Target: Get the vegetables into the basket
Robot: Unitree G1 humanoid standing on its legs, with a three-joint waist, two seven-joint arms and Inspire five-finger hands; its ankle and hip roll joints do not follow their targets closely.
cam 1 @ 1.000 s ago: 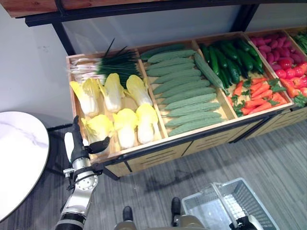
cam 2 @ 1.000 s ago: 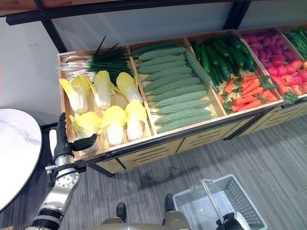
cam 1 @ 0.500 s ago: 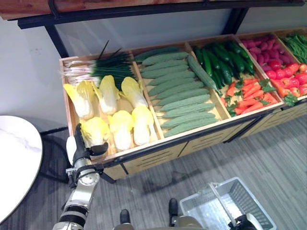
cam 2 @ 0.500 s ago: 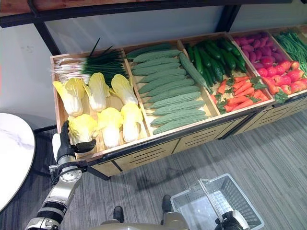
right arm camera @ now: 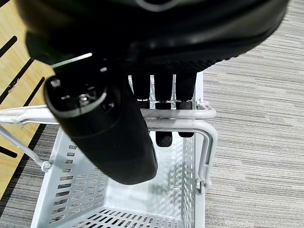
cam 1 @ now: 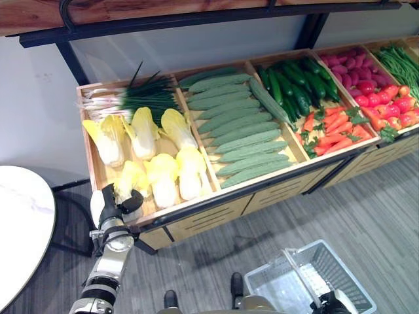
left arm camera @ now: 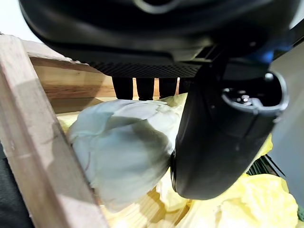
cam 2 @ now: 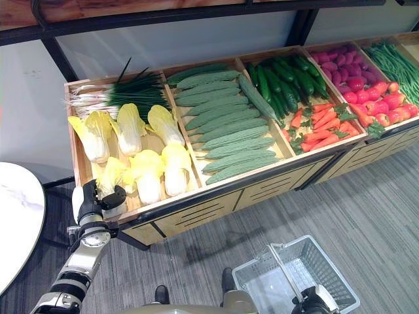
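At the crate's front corner, the left hand [cam 1: 112,204] curls round a cabbage [left arm camera: 123,142].
Lift clear of the rim; the right hand [right arm camera: 156,118] grips the basket handle [right arm camera: 190,116].

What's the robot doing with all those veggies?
It's picking vegetables for its basket. Its left robot hand is curled around a yellow cabbage at the front corner of the wooden tray, next to the other cabbages. The cabbage is not yet lifted out. Its right robot hand holds the handle of a grey basket down by the floor, with nothing showing inside it.
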